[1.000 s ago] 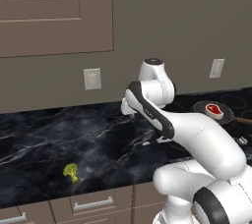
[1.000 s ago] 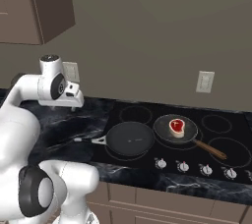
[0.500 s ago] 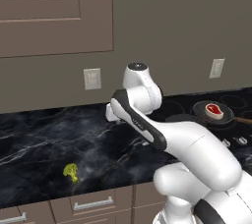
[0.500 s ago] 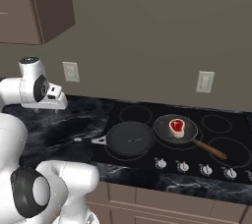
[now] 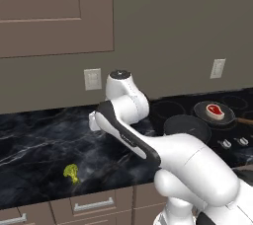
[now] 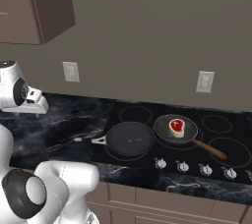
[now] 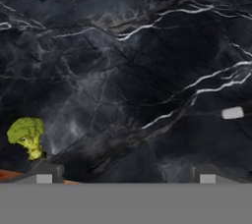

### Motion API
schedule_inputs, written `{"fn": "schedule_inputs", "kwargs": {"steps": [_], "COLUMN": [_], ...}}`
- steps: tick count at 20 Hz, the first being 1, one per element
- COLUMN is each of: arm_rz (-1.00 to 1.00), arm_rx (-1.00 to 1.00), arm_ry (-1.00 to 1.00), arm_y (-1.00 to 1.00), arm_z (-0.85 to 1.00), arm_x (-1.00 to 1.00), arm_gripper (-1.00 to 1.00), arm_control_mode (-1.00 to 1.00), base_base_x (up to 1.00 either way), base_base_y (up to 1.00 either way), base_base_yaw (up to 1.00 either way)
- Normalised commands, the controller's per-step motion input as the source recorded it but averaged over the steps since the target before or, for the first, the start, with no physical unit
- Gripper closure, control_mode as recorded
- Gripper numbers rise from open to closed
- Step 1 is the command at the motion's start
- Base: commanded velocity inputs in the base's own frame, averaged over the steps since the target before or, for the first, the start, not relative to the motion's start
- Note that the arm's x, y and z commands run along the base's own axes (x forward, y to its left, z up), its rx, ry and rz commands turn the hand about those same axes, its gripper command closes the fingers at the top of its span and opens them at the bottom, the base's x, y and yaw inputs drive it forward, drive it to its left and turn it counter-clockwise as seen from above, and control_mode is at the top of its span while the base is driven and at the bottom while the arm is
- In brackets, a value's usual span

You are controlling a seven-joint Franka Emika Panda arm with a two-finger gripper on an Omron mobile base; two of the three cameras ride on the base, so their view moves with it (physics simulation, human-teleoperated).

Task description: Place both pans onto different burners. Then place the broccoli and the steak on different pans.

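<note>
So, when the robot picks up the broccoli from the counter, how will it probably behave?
The broccoli looks small, so probably light. Its bumpy head on a short stalk may tip or roll if nudged. The uneven florets could crumble under a hard squeeze.

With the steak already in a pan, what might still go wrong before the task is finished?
The small yellow-green broccoli floret lies near the black marble counter's front edge; a clumsy approach might nudge it off. In the hand view it sits off to one side of the open gripper, risking a miss. It must go in the empty plain black pan, not beside the red steak.
</note>
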Motion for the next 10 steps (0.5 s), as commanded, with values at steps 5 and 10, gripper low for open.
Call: {"fn": "schedule_inputs", "kwargs": {"steps": [5,10], "arm_rz": [0.00,0.00], "arm_rx": [0.00,0.04], "arm_ry": [0.00,0.00], "arm_y": [0.55,0.43], "arm_z": [-0.03,-0.08], "arm_x": [-0.30,-0.25], "arm_gripper": [-1.00,-1.00], "arm_control_mode": [-1.00,-1.00], "base_base_x": [0.00,0.00], "base_base_y": [0.00,0.00], "base_base_yaw": [0.00,0.00]}}
